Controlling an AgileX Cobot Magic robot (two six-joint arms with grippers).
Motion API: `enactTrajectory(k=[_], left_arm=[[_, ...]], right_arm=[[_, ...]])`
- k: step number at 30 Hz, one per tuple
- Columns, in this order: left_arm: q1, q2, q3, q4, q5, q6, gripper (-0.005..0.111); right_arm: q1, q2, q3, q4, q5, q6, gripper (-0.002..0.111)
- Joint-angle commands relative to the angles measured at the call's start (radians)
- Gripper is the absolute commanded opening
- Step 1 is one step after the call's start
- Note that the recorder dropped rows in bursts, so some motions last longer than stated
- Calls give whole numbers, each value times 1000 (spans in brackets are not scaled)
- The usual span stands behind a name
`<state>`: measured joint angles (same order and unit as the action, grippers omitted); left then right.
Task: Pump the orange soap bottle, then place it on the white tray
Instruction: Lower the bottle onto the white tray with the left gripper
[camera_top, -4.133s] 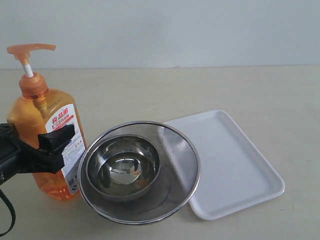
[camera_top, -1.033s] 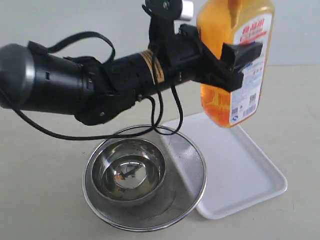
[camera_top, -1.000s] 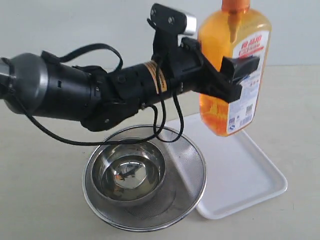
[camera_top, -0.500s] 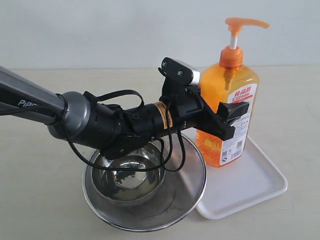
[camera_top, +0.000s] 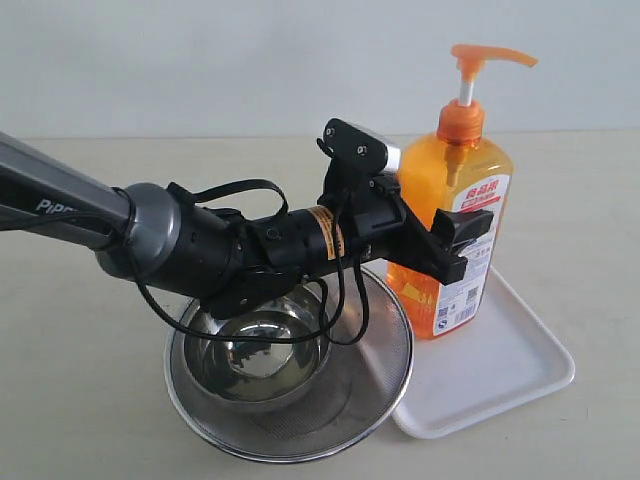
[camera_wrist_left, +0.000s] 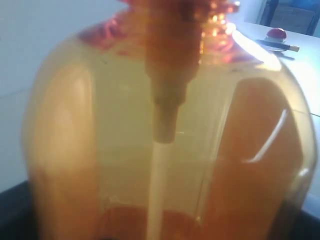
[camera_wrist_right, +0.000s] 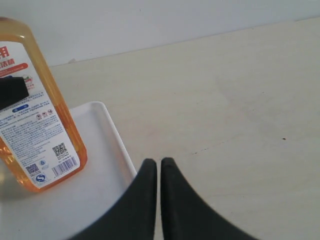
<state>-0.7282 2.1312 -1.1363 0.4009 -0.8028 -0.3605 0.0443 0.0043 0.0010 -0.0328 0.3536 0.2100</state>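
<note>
Two grippers out there, which one has the orange soap bottle?

Only the left gripper. Its jaws are clamped across the middle of the body, one finger over the label and the other behind. The right gripper sits just off the white tray, beyond its edge, pinched closed on nothing.

And where is the bottle now?

Upright over the tray, toward the side nearest the mesh strainer bowl. Its base looks to be resting on the tray floor, though from where I stand I can't swear it is fully down.

Would it be awkward to handle?

I'd guess so. It looks less than half full, so it is probably not heavy for its size. But it is tall on a small footprint, so a nudge near the top could rock it. The plastic is smooth and glossy, likely slippery, and thin walls like that tend to give when squeezed.

So where would you grab it?

Right where the left gripper has it: mid-body, below the shoulder, across the flat faces. I wouldn't use the pump head. It stands raised on its thin white stem, and I'd say that part is for pressing straight down, not for carrying.
</note>
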Motion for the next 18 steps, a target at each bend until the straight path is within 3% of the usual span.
enactTrajectory(k=[1, 5, 11, 18], left_arm=[[-4, -17, -19, -12, -73, 3, 67], [-4, -26, -19, -12, -79, -1, 82], [-4, -54, -19, -12, -55, -1, 85], [-2, -136, -19, -12, 185, -1, 85]], right_arm=[[-4, -4, -1, 0, -13, -5, 0], [-4, -4, -1, 0, -13, -5, 0], [-4, -4, -1, 0, -6, -5, 0], [-4, -4, -1, 0, -6, -5, 0]])
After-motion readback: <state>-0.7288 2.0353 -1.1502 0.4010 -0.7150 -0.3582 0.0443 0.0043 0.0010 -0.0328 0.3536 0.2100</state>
